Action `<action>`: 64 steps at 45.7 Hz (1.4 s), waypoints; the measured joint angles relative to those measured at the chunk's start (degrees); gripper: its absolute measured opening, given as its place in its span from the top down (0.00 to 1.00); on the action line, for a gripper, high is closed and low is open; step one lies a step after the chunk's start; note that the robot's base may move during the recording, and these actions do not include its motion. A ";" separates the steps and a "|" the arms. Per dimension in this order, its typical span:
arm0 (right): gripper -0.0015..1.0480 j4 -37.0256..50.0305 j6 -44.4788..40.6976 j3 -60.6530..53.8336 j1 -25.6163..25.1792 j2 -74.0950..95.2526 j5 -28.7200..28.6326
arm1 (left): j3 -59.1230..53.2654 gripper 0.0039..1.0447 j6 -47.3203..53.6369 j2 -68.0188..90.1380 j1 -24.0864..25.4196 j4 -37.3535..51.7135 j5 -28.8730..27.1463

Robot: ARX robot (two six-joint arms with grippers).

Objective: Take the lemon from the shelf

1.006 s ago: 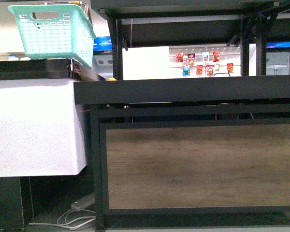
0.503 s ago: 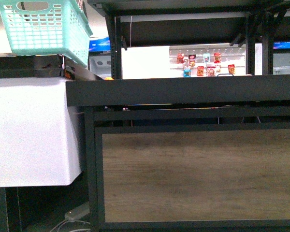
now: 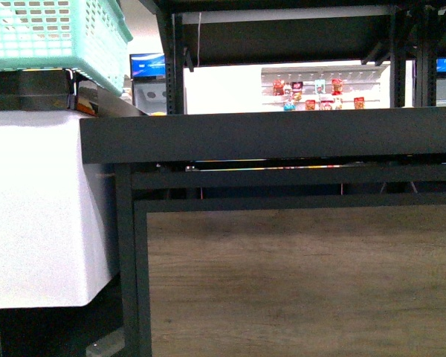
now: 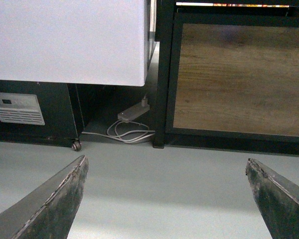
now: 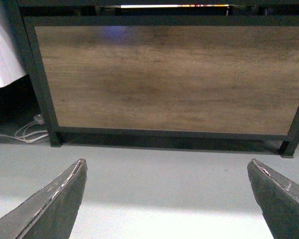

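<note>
Since no lemon shows in any view, this looks like the approach step; the shelf [image 3: 175,67] fills the front view, its tray [image 3: 282,137] edge-on; left claw [image 4: 165,160] and right claw [image 5: 166,162] gape empty near the floor [image 4: 139,172]; next, 1 arm must rise above that tray.

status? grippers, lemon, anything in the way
Left gripper open, empty; right gripper open, empty. Lemon not in sight; shelf tray seen edge-on. Shelf front dead ahead; teal basket high left.
</note>
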 joint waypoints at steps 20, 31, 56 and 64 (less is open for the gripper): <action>0.07 0.00 0.00 0.00 0.00 0.00 0.00 | 0.00 0.07 0.00 0.00 0.00 0.00 -0.02; 0.07 0.00 0.00 0.00 0.00 0.00 0.02 | 0.00 0.07 0.00 0.00 0.00 0.00 -0.04; 0.07 0.00 0.00 0.02 0.00 0.00 0.00 | 0.00 0.07 0.00 0.00 0.00 0.00 -0.02; 0.07 0.00 0.00 0.02 0.00 0.00 0.02 | 0.00 0.07 0.00 0.00 0.00 0.00 -0.02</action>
